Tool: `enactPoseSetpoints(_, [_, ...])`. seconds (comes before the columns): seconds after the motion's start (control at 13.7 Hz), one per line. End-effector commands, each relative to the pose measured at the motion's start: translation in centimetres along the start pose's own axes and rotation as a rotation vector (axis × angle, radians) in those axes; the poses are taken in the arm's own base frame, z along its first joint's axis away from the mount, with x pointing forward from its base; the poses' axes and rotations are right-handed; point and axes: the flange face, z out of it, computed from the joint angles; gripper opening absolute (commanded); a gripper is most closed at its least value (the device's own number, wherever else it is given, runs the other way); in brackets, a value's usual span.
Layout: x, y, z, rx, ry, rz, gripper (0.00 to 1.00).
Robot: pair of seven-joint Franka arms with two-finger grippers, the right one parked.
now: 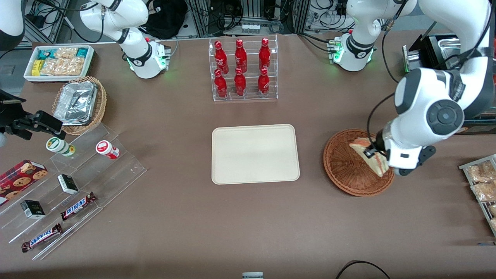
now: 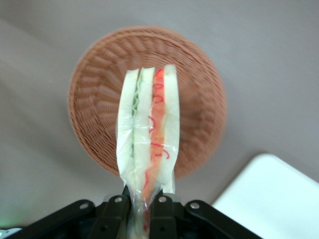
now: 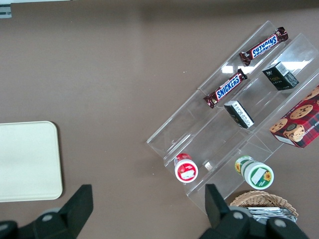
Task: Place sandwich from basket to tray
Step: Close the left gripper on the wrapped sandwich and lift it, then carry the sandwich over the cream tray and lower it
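The sandwich [image 1: 368, 155], a plastic-wrapped wedge of white bread with orange-red and green filling, hangs in my left gripper [image 1: 375, 154] above the round reddish-brown wicker basket [image 1: 345, 162]. In the left wrist view the sandwich [image 2: 149, 134] is pinched at its wrapped end between the black fingers [image 2: 113, 211], lifted clear over the basket [image 2: 99, 94]; my gripper [image 2: 138, 214] is shut on it. The cream-beige tray [image 1: 255, 154] lies empty mid-table, beside the basket toward the parked arm's end. A corner of the tray [image 2: 269, 199] shows in the wrist view.
A clear rack of red bottles [image 1: 243, 69] stands farther from the front camera than the tray. Snack packets [image 1: 482, 182] lie at the working arm's end. A tan basket with foil containers [image 1: 79, 104], a white snack bin [image 1: 59, 62] and acrylic shelves [image 1: 66, 186] lie toward the parked arm's end.
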Motion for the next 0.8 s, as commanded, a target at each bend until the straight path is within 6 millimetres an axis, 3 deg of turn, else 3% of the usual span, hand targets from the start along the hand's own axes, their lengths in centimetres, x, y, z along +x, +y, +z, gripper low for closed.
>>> enactPoseSetpoints(0.0, [-4.4,4.9,-0.1,-0.005,-0.017,0.120,0.08])
enactPoseSetpoints(0.36, [-12.6,13.2,1.7,-0.054,-0.054,0.315,0.09])
enactPoseSetpoints(0.44, [-15.2,15.3,2.9,-0.042,-0.053,0.371,0.09])
enactPoseSetpoints(0.66, [-18.6,19.8,6.6,-0.102,-0.010,0.463,0.09])
enactPoseSetpoints(0.73, [-20.5,21.3,8.2,-0.113,-0.008,0.502,0.10])
